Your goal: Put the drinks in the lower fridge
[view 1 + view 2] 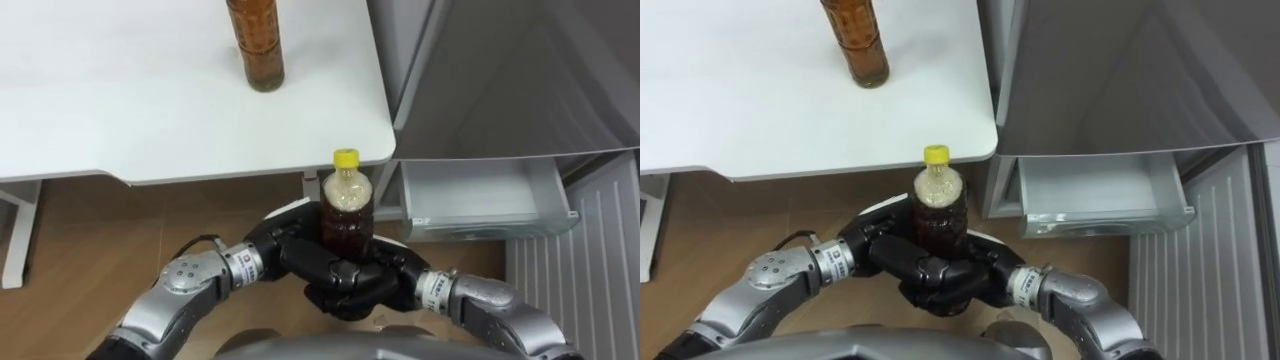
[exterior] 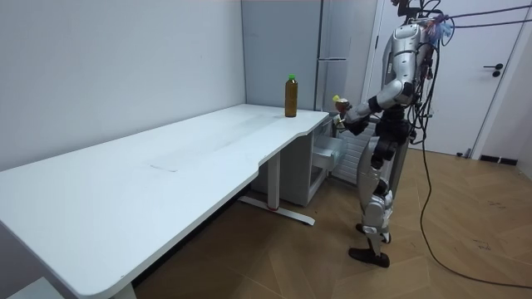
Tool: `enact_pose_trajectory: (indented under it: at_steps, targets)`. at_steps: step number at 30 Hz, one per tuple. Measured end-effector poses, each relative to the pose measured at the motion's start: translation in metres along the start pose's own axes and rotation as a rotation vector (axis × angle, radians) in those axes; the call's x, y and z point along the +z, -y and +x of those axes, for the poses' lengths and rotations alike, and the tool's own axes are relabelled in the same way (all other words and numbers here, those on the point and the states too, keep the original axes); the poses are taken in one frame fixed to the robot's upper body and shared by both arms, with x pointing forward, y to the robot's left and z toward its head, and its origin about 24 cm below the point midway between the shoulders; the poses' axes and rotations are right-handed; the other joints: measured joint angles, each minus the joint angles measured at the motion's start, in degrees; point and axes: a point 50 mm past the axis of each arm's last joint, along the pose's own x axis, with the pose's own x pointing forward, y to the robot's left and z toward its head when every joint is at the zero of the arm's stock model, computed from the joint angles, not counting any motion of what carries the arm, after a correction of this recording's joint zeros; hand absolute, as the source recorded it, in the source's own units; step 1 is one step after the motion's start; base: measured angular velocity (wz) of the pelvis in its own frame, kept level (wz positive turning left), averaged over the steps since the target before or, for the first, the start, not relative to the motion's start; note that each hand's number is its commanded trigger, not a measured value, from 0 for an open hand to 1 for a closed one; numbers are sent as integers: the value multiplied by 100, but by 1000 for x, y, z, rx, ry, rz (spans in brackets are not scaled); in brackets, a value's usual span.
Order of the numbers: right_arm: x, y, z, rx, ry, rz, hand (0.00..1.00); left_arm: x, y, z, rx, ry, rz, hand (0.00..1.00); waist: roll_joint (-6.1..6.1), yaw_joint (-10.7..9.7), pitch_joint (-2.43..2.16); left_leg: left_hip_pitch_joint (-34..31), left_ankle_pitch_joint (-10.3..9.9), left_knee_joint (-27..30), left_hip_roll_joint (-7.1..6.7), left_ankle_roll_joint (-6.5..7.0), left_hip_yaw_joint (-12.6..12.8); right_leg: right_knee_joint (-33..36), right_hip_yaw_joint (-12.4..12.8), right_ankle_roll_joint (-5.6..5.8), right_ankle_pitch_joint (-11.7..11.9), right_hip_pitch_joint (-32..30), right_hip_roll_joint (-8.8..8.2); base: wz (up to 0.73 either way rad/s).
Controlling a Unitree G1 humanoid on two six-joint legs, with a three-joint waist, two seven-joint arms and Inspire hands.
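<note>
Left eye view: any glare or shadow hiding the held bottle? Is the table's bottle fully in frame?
Left eye view: even light, no glare on the yellow-capped bottle of dark drink gripped by the right hand; the amber bottle on the white table is cropped at the top. Room view: it shows whole.

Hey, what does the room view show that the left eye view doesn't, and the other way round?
The room view gives the robot standing at the corner of the white table before the fridge, the green cap on the tall brown bottle, and a door behind. The left eye view gives the grasp up close: right hand curled round the base of the yellow-capped bottle, and a look down into the pulled-out fridge drawer. Both share the table, both bottles and the fridge.
</note>
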Motion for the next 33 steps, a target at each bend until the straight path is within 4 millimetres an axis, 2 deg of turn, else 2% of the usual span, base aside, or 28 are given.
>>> enact_pose_trajectory:
  at_steps: [9, 14, 17, 21, 25, 29, 33]
  targets:
    - [-5, 0, 0, -44, -19, 23, 100, -13, -4, 2, 60, -22, -46, 0, 9, 37, -6, -6, 4, -64, -15, 3, -42, -4, -70, 0, 0, 7, -5, 0]
    - [-13, 3, -1, -92, -43, 47, 100, -27, -10, -1, 125, -56, -89, 0, -20, 53, -17, 8, 13, -95, -43, 5, -3, -10, -127, 0, 0, 15, -11, 0]
    - [-16, 5, -3, -126, -46, 57, 100, -39, -16, -10, 186, -81, -132, 0, -43, 61, -31, 14, 20, -108, -37, 7, 9, -23, -131, 0, 0, 16, -15, 0]
    - [-24, 9, -4, -170, -67, 86, 100, -58, -20, -16, 242, -118, -206, 0, -51, 188, -40, 130, 22, -106, -22, 9, -3, -102, -137, 4, 2, 155, -19, 1]
    - [-28, 17, -7, -232, -59, 127, 100, -72, -25, -24, 315, -127, -300, 0, -23, 248, -29, 202, 21, -114, -30, 9, -71, -114, -196, 4, 2, 255, -22, 7]
    - [-23, 23, -11, -276, -21, 156, 100, -84, -29, -36, 380, -134, -385, 0, 10, 312, -16, 195, 21, -133, -25, 9, -83, -115, -205, 4, 2, 257, -21, 2]
    - [-12, 39, -23, -374, 95, 222, 100, -108, -26, -58, 465, -192, -489, 0, 18, 288, -23, 148, 22, -105, -27, 11, -86, -106, -218, 4, 2, 219, -34, 3]
